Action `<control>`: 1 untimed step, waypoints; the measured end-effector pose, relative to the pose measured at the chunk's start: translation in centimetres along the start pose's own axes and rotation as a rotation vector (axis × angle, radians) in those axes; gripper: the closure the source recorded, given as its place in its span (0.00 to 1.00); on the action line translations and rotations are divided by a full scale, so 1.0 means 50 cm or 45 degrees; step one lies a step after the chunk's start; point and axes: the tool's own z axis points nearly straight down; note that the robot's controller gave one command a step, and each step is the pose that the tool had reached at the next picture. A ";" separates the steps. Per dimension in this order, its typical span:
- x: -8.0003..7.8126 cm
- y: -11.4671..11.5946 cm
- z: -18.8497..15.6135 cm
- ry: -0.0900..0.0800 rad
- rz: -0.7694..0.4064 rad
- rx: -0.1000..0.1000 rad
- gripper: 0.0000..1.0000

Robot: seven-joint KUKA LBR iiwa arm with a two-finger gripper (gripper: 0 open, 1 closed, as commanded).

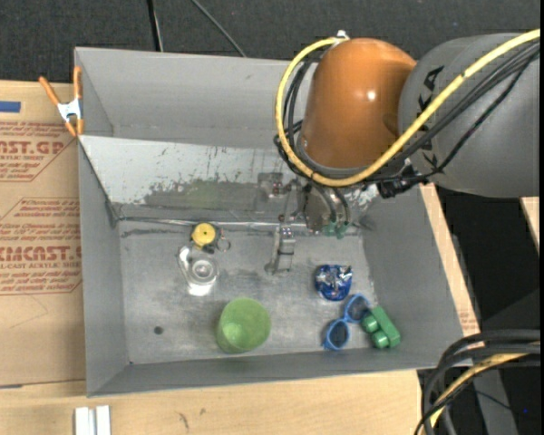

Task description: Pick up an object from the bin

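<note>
Gripper (284, 247) is down near the bin (118, 270) floor, mid-back, open or closed: can't tell. Nearest items: blue crumpled wrapper (332, 281) just front-right, small yellow piece (203, 235) to its left. Clear cup (199, 273), green ball (244, 324), blue sunglasses (343, 324) lie farther forward.

In the bin (163, 107), a small knob (203, 235) lies just behind a cup (199, 272) at the left, a ball (243, 324) sits front centre, a crumpled packet (332, 281) lies right, behind toy glasses (343, 326) touching a brick (381, 327), and the pincer (281, 247) hangs over the middle.
</note>
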 end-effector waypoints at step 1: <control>0.148 0.057 0.313 -0.007 -0.552 0.000 0.00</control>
